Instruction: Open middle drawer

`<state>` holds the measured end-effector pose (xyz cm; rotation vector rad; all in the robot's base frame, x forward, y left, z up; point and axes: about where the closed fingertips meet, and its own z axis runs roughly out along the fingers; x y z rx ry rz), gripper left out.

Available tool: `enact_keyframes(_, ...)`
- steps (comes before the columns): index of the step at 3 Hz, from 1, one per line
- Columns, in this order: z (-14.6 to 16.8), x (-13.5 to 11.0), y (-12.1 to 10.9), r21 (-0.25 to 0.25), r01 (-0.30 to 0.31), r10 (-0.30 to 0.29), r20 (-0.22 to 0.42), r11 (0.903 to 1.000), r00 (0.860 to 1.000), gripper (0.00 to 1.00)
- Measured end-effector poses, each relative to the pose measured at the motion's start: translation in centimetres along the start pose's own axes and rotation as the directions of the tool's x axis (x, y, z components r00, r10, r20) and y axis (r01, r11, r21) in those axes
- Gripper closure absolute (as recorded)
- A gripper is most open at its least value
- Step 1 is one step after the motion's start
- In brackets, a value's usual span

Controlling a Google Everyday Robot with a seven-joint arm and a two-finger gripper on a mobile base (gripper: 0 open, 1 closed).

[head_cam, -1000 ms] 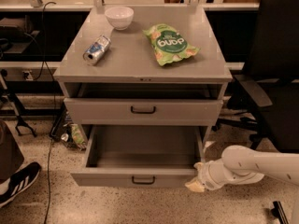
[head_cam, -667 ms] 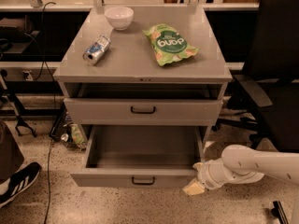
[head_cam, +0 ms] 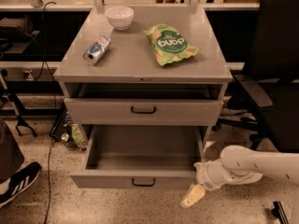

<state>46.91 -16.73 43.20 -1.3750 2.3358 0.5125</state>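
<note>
1. The middle drawer (head_cam: pixel 103 111) sits directly beneath the cabinet top (head_cam: pixel 140 62). There is a dark gap above its front, and its bar handle (head_cam: pixel 143 109) is untouched.
2. The bottom drawer (head_cam: pixel 107 181) below it is pulled well out.
3. The white arm (head_cam: pixel 261 164) enters low from the right. Its gripper (head_cam: pixel 193 196) points down-left, just off the bottom drawer's right front corner and near the floor. It is wide open.
4. Compared with a second ago, the gripper is opened wider and both drawers are unchanged.

Smooth white tubular arm (head_cam: pixel 261 164), rounded wrist (head_cam: pixel 213 174) — cream pincer (head_cam: pixel 193 196) low at bottom right
</note>
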Motion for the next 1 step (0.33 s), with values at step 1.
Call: enact_keyframes(1, 0.0, 0.0, 0.0, 0.0, 0.0, 0.0, 0.0, 1.0, 1.0, 0.0)
